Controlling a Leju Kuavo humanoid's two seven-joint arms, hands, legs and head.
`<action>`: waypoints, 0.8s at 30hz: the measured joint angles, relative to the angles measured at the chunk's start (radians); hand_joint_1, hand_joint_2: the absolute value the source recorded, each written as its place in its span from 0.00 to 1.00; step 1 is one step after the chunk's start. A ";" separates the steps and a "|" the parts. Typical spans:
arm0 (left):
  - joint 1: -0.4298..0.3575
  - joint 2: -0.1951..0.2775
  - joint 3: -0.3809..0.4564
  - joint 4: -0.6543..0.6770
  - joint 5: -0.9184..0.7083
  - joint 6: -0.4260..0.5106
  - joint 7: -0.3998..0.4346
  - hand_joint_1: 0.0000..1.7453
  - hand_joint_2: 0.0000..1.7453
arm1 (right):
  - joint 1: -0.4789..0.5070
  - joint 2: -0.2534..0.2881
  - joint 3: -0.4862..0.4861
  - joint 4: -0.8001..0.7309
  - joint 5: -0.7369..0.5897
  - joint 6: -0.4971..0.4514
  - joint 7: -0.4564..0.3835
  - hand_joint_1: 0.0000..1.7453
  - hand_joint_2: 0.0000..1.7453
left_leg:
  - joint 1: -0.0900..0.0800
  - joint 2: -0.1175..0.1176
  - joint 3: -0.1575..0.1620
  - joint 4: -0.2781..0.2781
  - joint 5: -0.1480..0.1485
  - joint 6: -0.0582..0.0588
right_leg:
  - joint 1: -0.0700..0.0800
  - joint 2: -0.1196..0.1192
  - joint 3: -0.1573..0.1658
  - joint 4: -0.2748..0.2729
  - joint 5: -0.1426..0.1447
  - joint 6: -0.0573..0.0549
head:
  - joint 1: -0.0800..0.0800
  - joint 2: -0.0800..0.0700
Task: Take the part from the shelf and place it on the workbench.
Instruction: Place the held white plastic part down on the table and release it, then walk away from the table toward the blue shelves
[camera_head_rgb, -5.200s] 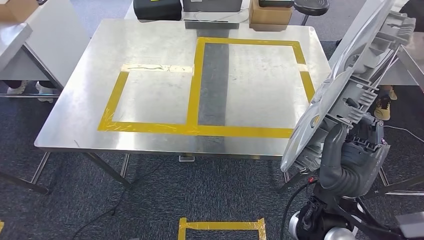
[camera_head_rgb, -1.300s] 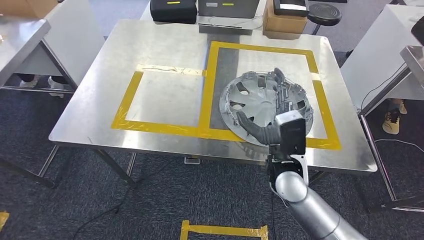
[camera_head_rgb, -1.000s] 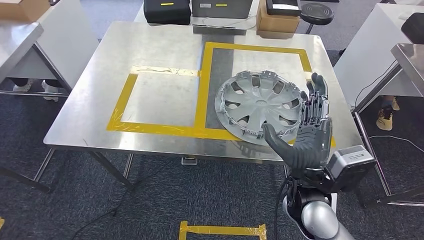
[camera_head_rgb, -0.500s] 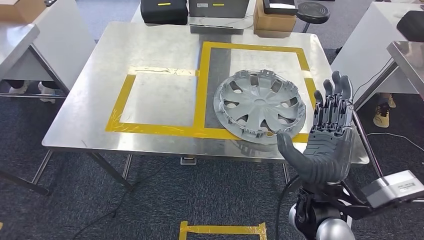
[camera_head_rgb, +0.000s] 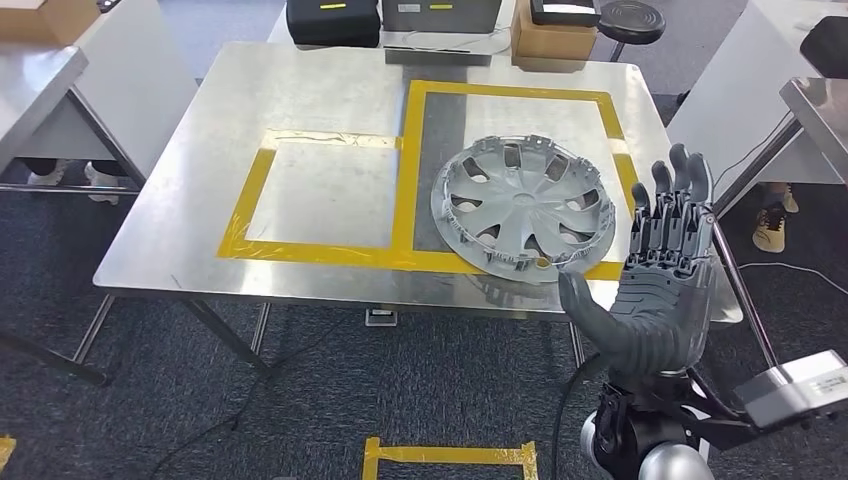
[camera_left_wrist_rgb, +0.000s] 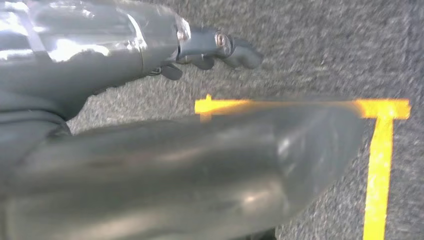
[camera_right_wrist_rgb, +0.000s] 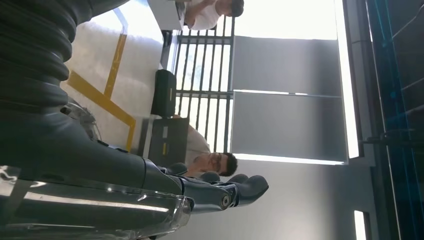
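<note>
Steel workbench (camera_head_rgb: 300, 110) on grey carpet (camera_head_rgb: 400, 390) bears the hubcap (camera_head_rgb: 521, 207); right robot hand (camera_head_rgb: 660, 290) splayed, empty.

a workshop or robotics test lab: ahead of the raised right hand (camera_head_rgb: 662, 290) stands a steel workbench (camera_head_rgb: 320, 100) marked with yellow tape (camera_head_rgb: 405, 160), on grey carpet (camera_head_rgb: 330, 380), with equipment cases (camera_head_rgb: 332, 20) beyond it.
</note>
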 joint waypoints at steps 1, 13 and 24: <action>0.000 -0.001 0.000 0.000 -0.003 -0.001 0.006 0.00 0.00 | 0.002 0.000 0.000 -0.001 -0.002 0.000 0.000 0.00 1.00 | 0.002 -0.001 -0.004 -0.001 0.004 -0.007 | 0.003 -0.001 0.001 -0.008 0.003 -0.003 | -0.001 0.000; -0.005 0.021 0.000 -0.002 -0.018 0.000 0.035 0.00 0.00 | 0.047 0.005 0.000 -0.001 -0.026 -0.006 -0.031 0.00 1.00 | 0.042 0.005 0.021 0.066 -0.062 -0.083 | -0.026 -0.013 -0.060 -0.016 0.044 0.005 | -0.038 0.000; -0.009 0.026 0.000 -0.002 -0.017 0.001 0.032 0.00 0.00 | 0.055 0.006 0.000 -0.001 -0.028 -0.008 -0.033 0.00 1.00 | 0.020 0.002 -0.050 0.012 0.029 -0.004 | -0.028 -0.005 -0.131 0.259 -0.150 0.044 | -0.019 0.000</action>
